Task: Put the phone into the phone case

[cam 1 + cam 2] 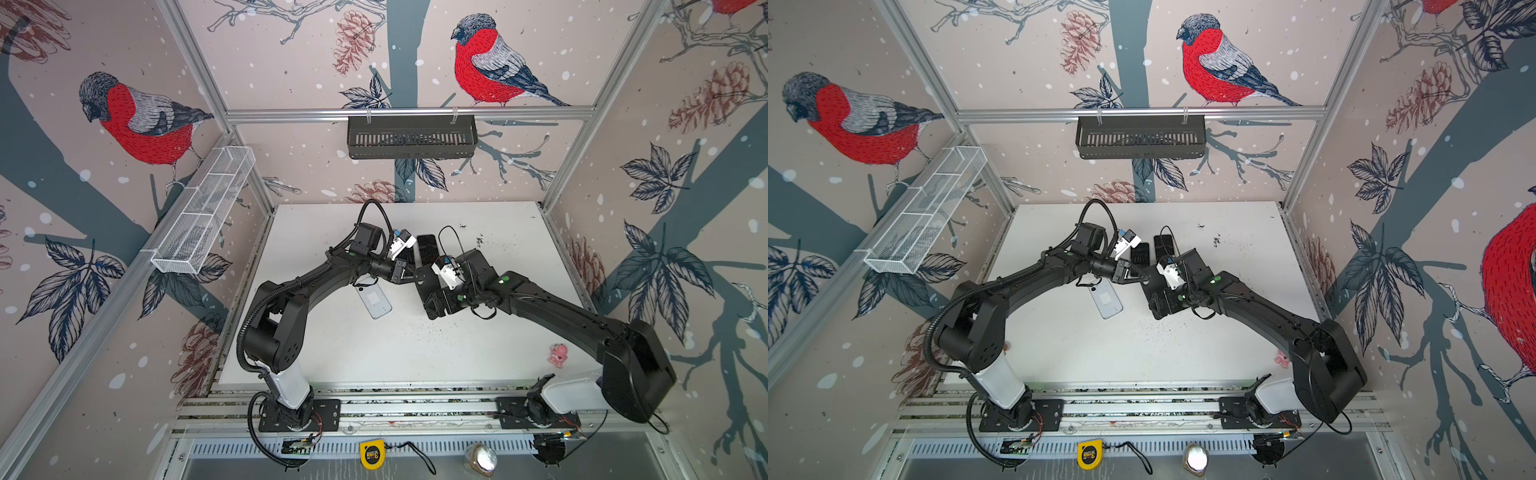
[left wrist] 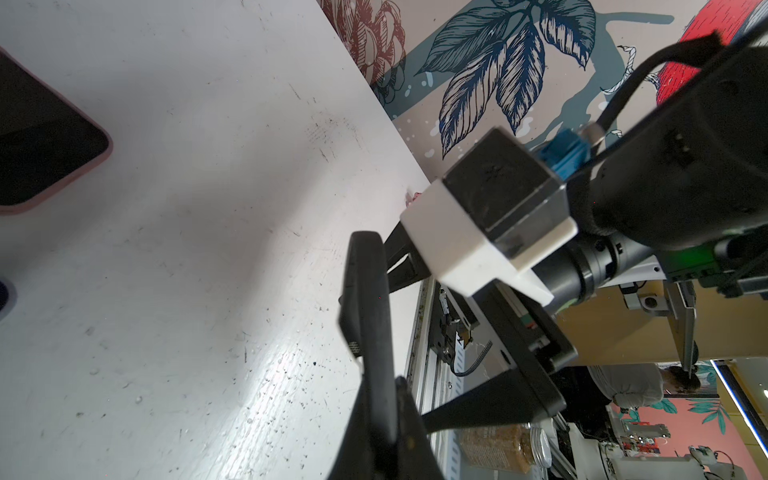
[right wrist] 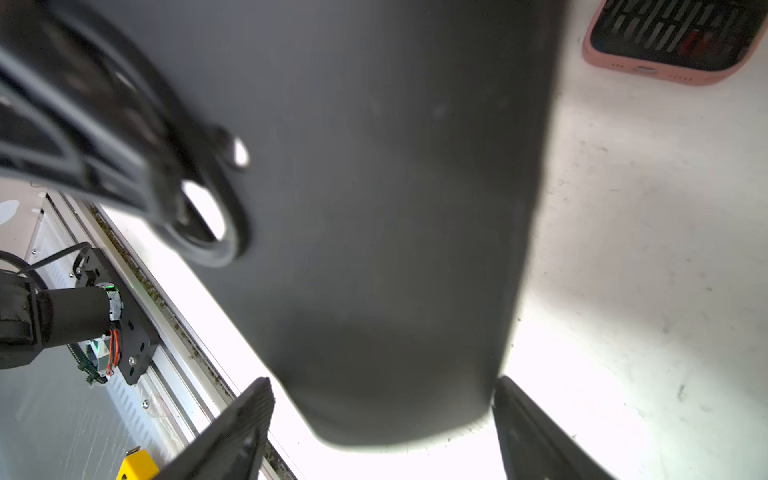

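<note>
Status: early. Nothing is in the case yet. It's empty and held up off the table, between the two arms.

- Left claw: pinched fully shut on the case's thin rim, next to the camera cut-out.
- Right claw: spread wide, fingers either side of the case's rounded end. There's daylight on one side, so I read it as not gripping.
- Pale phone: lies flat, back up, just beside the case on the left arm's side, and nothing touches it. My guess is that's the one to go in.
- A dark phone, with another beside it, lies just behind the case toward the back wall.

Left to do, as I judge it: get the case steady, pick up the phone, line it up, press it in.

Views:
- The top views give the layout, but the case gets lost among the black arms.
- The right wrist view shows the case's broad face, the cut-out and the claw gap. It also shows a pink-covered phone, and that pink can't be made out from above.
- The left wrist view shows the case edge-on, which confirms the pinch.
</note>
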Robot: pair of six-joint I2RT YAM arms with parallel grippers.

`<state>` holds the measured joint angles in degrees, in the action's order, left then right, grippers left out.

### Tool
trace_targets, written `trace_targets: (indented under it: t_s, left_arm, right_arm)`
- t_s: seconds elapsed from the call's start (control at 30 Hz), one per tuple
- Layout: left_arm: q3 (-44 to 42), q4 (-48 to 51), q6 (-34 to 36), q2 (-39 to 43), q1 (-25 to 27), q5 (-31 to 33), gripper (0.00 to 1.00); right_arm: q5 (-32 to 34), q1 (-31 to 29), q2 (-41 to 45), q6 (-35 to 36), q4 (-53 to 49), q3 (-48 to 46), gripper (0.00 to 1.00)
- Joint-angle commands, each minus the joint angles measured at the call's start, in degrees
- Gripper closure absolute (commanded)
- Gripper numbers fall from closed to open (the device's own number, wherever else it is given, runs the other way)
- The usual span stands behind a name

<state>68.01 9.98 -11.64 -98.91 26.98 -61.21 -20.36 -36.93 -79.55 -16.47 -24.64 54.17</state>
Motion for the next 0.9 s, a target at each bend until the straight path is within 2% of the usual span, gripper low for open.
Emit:
trace_targets:
  t_s: [0.0,0.1,0.17,0.33,0.63,0.77,0.87]
  left_arm:
    - [1.01,1.62,2.57,0.16,0.07,0.98,1.0]
    - [1.26,3.35,4.14,0.29,0.16,4.57,1.0]
    - [1.9,5.8,6.05,0.22,0.88,9.37,1.0]
    - [3.11,11.7,12.4,2.02,8.45,30.54,1.0]
    - [-2.85,8.72,18.2,7.43,25.14,63.92,1.0]
    - [-5.94,6.02,20.53,9.37,32.44,72.68,1.0]
    - [-7.76,4.29,21.3,10.36,36.32,75.09,0.91]
  right_arm:
    - [3.97,0.93,2.07,0.04,-0.33,0.55,0.1]
    - [6.28,4.38,5.81,-0.8,-0.37,-0.48,0.09]
    - [7.07,7.87,9.52,-1.84,0.24,-1.76,0.09]
    - [9.33,16.53,17.48,-3.11,1.4,-4.7,0.08]
    - [10.81,22.22,23.22,-4.08,1.68,-6.49,0.07]
    - [9.42,22.73,23.04,-4.63,2.3,-7.19,0.07]
    - [8.61,22.82,22.99,-5.17,2.85,-7.41,0.06]
